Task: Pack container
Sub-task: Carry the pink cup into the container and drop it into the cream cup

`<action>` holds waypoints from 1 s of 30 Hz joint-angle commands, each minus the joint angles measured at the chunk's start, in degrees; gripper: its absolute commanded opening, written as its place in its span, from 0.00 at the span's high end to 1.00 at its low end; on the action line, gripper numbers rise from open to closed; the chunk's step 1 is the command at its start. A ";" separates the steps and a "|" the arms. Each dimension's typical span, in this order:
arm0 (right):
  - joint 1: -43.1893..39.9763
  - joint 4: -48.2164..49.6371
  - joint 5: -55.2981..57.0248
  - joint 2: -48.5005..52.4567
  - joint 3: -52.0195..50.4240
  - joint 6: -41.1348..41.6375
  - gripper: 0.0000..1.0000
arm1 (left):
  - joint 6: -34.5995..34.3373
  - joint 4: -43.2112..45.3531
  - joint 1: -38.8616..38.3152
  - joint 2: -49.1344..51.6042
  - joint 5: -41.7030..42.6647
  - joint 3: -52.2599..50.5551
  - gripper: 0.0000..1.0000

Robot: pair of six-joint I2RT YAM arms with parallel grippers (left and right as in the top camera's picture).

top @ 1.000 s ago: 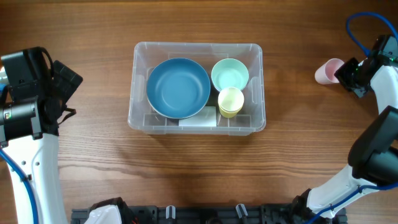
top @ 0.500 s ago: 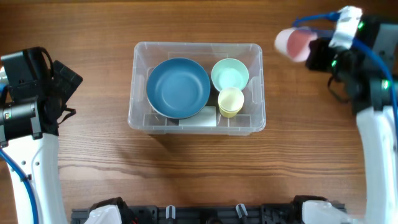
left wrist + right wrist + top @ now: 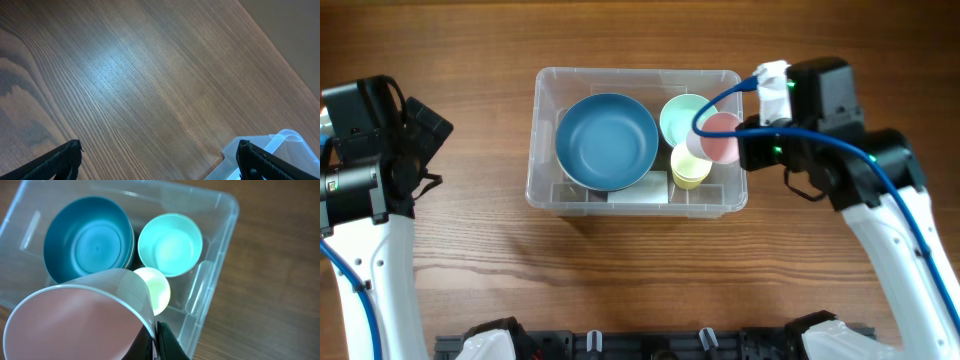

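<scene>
Now, my right end effector (image 3: pixel 748 142) clamped on pink cup (image 3: pixel 718 137). Cup tilted, hanging over right side of container (image 3: pixel 638 73). Container sits on worktop (image 3: pixel 620 270), middle of overhead frame, a bit toward top. Inside: big blue bowl (image 3: pixel 607 141) on left, mint bowl (image 3: pixel 678 116) at upper right, yellow cup (image 3: pixel 688 170) just below it. My left end effector (image 3: pixel 159 150) at far left, fingers wide apart, holding nothing.

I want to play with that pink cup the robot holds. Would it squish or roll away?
The pink cup is probably light: the right tool holds it up by one thin wall. That thin rim may flex if squeezed hard. Being round, it would likely roll if laid sideways.
</scene>
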 commanded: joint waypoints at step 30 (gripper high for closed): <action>1.57 2.40 1.29 16.50 2.16 1.99 0.45 | -0.11 0.11 0.37 -0.24 -0.09 0.90 0.00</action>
